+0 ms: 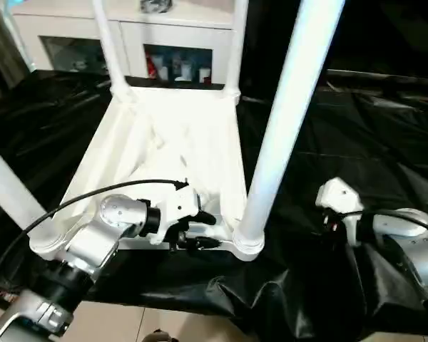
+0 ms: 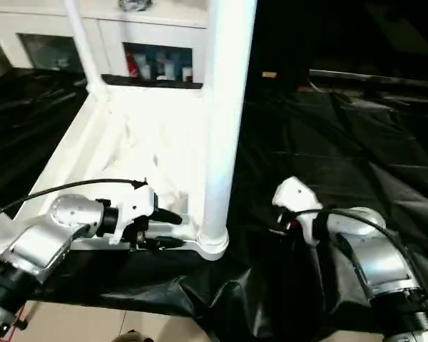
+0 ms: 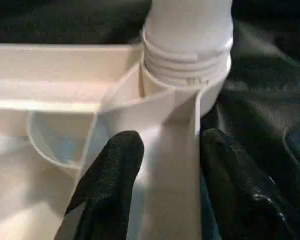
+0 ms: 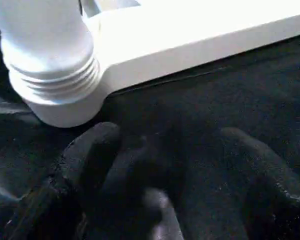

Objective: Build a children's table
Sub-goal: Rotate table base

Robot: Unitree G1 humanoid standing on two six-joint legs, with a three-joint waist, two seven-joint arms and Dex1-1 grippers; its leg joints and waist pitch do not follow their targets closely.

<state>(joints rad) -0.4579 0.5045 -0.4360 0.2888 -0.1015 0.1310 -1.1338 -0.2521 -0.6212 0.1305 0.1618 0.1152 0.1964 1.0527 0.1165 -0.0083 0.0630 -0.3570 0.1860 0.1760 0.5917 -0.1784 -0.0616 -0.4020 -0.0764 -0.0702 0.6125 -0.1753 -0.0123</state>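
Four white legs upright, upturned ribbed tabletop, threaded corner socket

Our left arm comes in from the lower left of the frame and bends toward the middle. Its left pincer sits low in the middle of the frame, and its two black fingers are spread apart. Our right arm comes in from the lower right of the frame. Our right pincer points toward the middle, and its two black fingers are apart, with nothing between them.
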